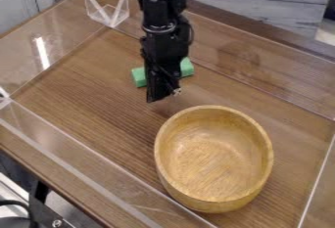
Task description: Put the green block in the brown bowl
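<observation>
Green shows on both sides of the dark gripper (161, 92) — the green block (139, 76) lies behind it, toward twelve o'clock on the wooden table (78, 100). Its fingers are clenched; whether they grasp the block, I cannot tell. Brown bowl (214, 159) — at five o'clock from the gripper, near it, bare inside.

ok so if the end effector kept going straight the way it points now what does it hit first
Probably the bare wooden tabletop just short of the brown bowl. The end effector points down, though its height above the wood is unclear from this single view.
</observation>
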Controlling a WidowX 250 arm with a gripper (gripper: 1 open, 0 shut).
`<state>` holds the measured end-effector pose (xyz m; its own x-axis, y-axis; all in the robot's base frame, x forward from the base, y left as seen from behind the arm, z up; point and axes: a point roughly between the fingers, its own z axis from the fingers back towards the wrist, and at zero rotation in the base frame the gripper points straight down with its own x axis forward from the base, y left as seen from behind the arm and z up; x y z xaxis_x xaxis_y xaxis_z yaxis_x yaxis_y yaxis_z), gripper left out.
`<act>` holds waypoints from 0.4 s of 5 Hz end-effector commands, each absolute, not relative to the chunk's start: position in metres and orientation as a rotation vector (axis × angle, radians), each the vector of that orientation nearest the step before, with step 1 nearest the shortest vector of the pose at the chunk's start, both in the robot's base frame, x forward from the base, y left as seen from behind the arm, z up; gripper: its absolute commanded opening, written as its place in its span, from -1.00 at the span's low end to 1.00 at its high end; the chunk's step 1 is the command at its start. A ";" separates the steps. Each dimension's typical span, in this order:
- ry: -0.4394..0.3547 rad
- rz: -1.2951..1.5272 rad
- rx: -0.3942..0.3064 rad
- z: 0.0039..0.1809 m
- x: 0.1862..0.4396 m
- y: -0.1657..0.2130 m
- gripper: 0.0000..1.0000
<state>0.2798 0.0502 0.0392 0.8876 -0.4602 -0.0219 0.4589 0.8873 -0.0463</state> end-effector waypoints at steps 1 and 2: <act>-0.047 -0.440 -0.010 0.071 0.293 0.055 -1.00; -0.049 -0.433 -0.014 0.076 0.293 0.054 -1.00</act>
<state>0.2801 0.0488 0.0489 0.9030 -0.4283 -0.0343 0.4257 0.9026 -0.0642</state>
